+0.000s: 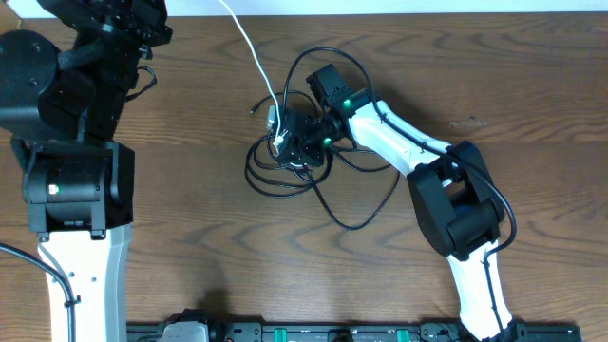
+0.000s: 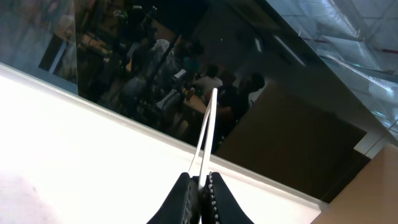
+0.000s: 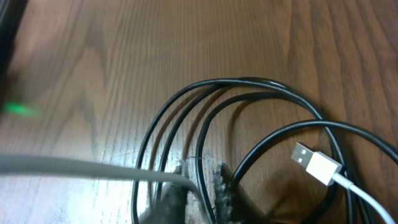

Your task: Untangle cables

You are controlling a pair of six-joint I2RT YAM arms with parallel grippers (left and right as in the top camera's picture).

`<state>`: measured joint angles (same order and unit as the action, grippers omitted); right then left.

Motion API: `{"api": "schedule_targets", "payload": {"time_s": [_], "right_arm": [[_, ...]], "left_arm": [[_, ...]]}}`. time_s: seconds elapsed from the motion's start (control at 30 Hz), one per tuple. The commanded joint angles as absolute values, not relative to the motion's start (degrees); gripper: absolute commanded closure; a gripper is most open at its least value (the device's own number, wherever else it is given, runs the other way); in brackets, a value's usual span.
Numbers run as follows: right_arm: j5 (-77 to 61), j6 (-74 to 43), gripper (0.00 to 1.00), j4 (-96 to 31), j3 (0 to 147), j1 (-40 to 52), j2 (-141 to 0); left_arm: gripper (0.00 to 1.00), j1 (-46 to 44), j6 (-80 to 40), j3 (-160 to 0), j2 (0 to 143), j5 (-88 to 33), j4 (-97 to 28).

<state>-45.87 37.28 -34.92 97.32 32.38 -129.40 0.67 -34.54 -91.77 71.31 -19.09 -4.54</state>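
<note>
Overhead: my right tool [image 1: 293,142] hides the knot of the black cables [image 1: 252,169]; the white cable [image 1: 252,46] leaves by the top edge. Right wrist: its fingers [image 3: 176,198] are blurred and cropped, so I cannot tell their grip. Left wrist: left tool [image 2: 200,186] cropped below.

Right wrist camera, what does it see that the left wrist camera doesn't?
Only the right wrist camera shows black cables looped on the wooden table, and a white plug. Only the left wrist camera shows dark glass with reflections, and the left tool shut on the white cable, which stretches away from it. Both show a tool at the bottom edge and some white cable; the right tool sits among the black loops.
</note>
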Motion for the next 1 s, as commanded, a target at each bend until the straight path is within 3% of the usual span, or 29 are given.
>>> {"api": "schedule_targets", "payload": {"time_s": [0.0, 0.1, 0.33, 0.6, 0.8, 0.9, 0.97], "right_arm": [[-47.1, 29.8, 0.99, -35.0, 97.4, 31.6, -129.8], [-46.9, 21.1, 0.99, -36.5, 99.9, 29.7, -127.8], [-41.3, 15.1, 0.99, -49.8, 110.2, 27.4, -117.7], [-29.3, -0.9, 0.99, -50.5, 114.1, 26.6, -104.8], [-26.5, -5.3, 0.99, -49.1, 114.3, 25.2, -101.3], [-25.0, -5.8, 0.99, -54.3, 113.8, 25.6, -102.7], [-19.4, -12.4, 0.99, -59.7, 113.7, 25.9, -105.8]], "left_arm": [[0.93, 1.0, -34.3, -93.0, 70.7, -18.5, -5.5], [0.92, 1.0, -32.4, -93.0, 70.7, -18.5, -9.6], [0.93, 1.0, -23.8, -93.0, 70.7, -18.3, -22.6], [0.92, 1.0, -20.2, -93.0, 70.7, -18.3, -30.7], [0.93, 1.0, -20.1, -92.9, 70.7, -18.3, -32.7], [0.92, 1.0, -20.1, -92.9, 70.7, -18.3, -33.8], [0.93, 1.0, -20.1, -92.9, 70.9, -18.3, -34.5]]}}
